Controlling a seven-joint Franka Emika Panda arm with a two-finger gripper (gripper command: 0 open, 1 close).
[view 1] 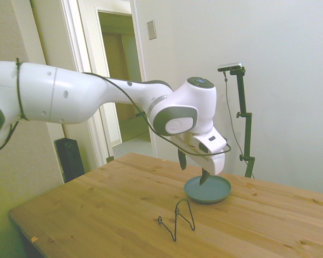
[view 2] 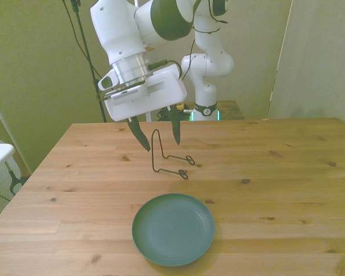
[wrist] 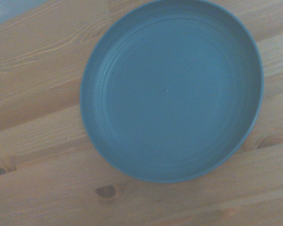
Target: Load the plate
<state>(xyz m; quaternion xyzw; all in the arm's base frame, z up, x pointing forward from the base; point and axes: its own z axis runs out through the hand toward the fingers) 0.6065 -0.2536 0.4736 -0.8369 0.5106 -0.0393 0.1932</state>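
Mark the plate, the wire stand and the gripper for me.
plate (view 2: 173, 229): front view, middle of its dish.
wire stand (view 2: 157, 150): front view, upright loop.
gripper (view 2: 159, 134): front view, midway between the open fingertips.

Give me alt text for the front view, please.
A grey-blue plate lies flat and empty near the wooden table's near edge. Behind it stands a thin black wire stand, with the open tool hanging above, holding nothing.

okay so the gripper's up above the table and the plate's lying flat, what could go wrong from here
1. The plate lies flat on the table, so the open gripper may struggle to catch its low rim and could push it instead.
2. The thin wire stand sits close to the plate; a descending finger might knock it over or shift it.
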